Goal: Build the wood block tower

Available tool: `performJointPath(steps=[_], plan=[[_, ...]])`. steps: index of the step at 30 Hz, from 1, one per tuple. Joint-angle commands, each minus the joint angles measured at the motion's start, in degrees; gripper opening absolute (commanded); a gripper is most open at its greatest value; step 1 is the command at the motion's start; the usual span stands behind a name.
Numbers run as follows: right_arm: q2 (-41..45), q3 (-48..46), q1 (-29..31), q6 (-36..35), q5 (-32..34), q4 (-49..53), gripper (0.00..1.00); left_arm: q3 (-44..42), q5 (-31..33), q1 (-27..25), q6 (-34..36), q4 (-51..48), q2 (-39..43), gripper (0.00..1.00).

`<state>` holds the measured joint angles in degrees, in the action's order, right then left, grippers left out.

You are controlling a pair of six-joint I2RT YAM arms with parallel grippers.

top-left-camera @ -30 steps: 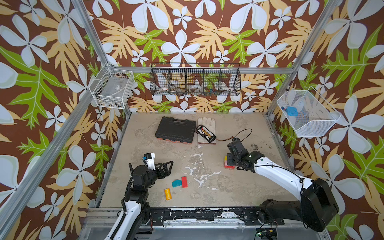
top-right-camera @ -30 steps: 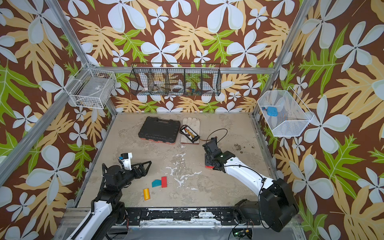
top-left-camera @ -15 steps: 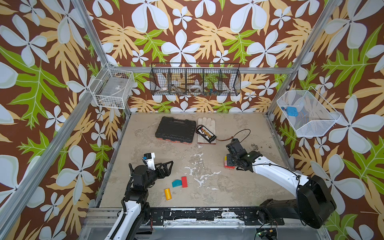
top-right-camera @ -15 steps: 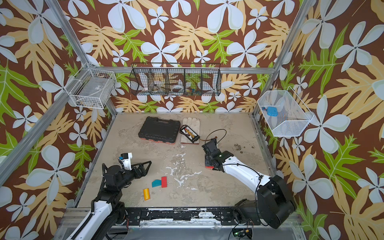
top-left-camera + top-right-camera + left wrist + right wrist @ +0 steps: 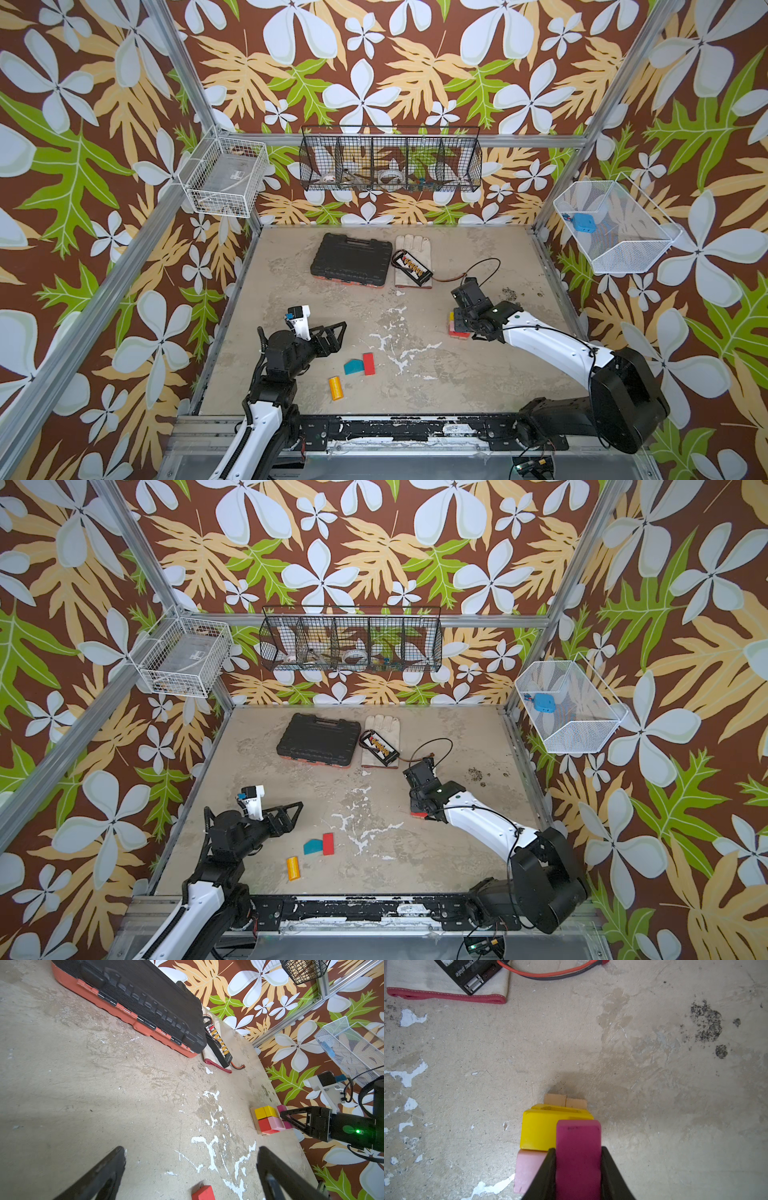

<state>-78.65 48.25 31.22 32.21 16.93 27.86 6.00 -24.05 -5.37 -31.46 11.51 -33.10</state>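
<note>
Gripping the magenta block [image 5: 578,1136] on the tower [image 5: 268,1120] is the right pincer [image 5: 578,1149]. The left pincer [image 5: 336,337] gapes wide, lower left in both top views.

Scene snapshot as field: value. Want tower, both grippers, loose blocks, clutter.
tower: multicoloured stack on a tan base, right part of the table
right gripper: jaws against both sides of the magenta block, at the tower
left gripper: open, empty
loose blocks: teal wedge right beside red block; orange cylinder apart, nearer the front edge
clutter: black case and glove at the back
</note>
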Motion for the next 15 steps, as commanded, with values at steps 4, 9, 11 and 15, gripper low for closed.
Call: performJointPath(steps=[4,9,11,15], plan=[[-0.01,0.44,0.02,0.23,0.87,-0.08,0.38,0.02,-0.29,0.04,-0.29,1.76,0.22,1.0],[0.03,0.44,-0.11,0.22,1.0,0.0,0.4,0.06,-0.29,0.06,-0.3,1.78,0.22,1.0],[0.12,0.44,-0.1,0.22,1.01,0.0,0.39,0.06,-0.29,0.09,-0.3,1.79,0.2,1.0],[0.08,0.35,-0.13,0.31,1.02,-0.08,0.32,0.06,-0.29,0.0,-0.31,1.77,0.21,1.0]])
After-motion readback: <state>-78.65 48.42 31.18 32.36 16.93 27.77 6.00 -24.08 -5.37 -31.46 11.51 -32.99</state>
